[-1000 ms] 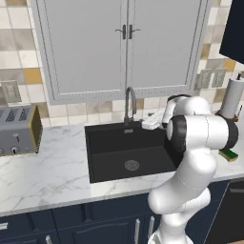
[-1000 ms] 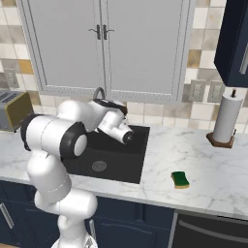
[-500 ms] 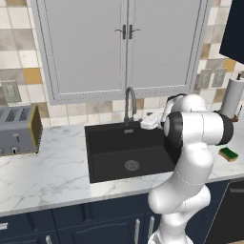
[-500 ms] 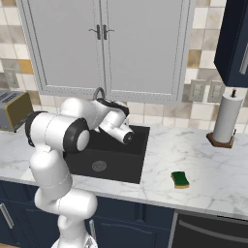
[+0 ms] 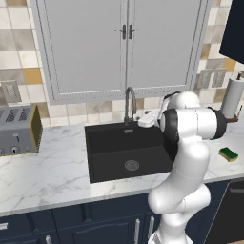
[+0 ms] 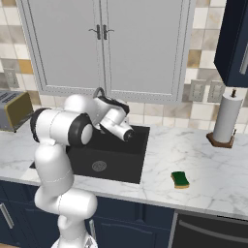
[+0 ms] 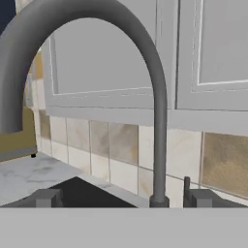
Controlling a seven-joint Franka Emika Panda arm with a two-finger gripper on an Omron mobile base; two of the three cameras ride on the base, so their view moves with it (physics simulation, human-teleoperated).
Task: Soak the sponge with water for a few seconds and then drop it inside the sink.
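The sponge (image 5: 228, 154), yellow with a green top, lies flat on the marble counter well to the right of the sink; in the right base view the sponge (image 6: 181, 179) sits near the counter's front edge. The black sink (image 5: 109, 143) (image 6: 116, 164) holds nothing but its round drain. My gripper (image 5: 141, 122) hovers at the sink's back rim, right beside the grey faucet (image 5: 129, 102). In the hand view my gripper (image 7: 123, 198) is open and empty, its fingertips (image 7: 48, 197) flanking the base of the faucet (image 7: 159, 121). Water is out of view.
A grey toaster (image 5: 16, 129) (image 6: 14, 109) stands on the counter to the left of the sink. At the back right stands a paper-towel roll (image 5: 233, 97) (image 6: 226, 118). Grey cabinet doors (image 5: 126, 47) hang over the faucet. Bare marble lies between sink and sponge.
The hand has eased a little to the left, closer to the faucet. The sponge has not moved, and the jaws are as wide as before.
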